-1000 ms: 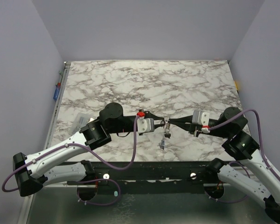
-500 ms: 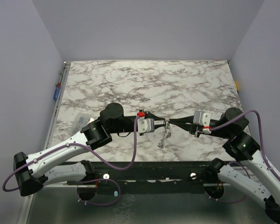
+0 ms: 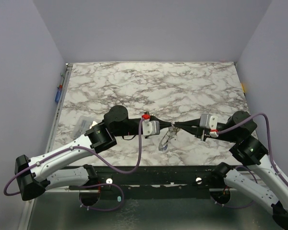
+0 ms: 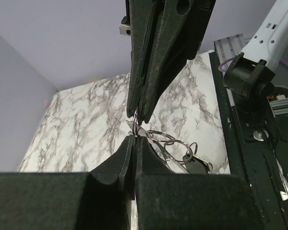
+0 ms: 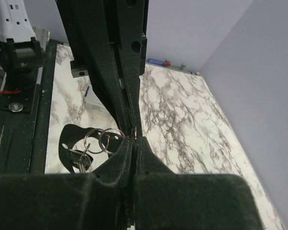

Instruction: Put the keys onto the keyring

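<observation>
My left gripper [image 3: 169, 126] and right gripper [image 3: 177, 126] meet tip to tip above the marble table's near middle. Both are shut on the keyring [image 4: 136, 123], a thin dark wire loop pinched edge-on between the two pairs of tips; it also shows in the right wrist view [image 5: 135, 133]. In the left wrist view my left gripper [image 4: 135, 139] points up at the right gripper's fingers [image 4: 153, 72]. In the right wrist view my right gripper [image 5: 134, 142] faces the left gripper's fingers [image 5: 110, 72]. Silvery split rings [image 4: 164, 137] [image 5: 102, 140] and the keys [image 3: 165, 142] [image 4: 196, 162] [image 5: 78, 159] hang below the tips.
A clear plastic bag [image 3: 81, 125] lies at the table's left. Small coloured items [image 3: 59, 91] sit along the left edge and a yellow piece [image 3: 243, 87] on the right edge. A black rail [image 3: 153, 172] runs along the near edge.
The hanging keys and rings have swung a little left and down. My left gripper has closed and my right gripper stays shut, tip to tip, in nearly the same place.
</observation>
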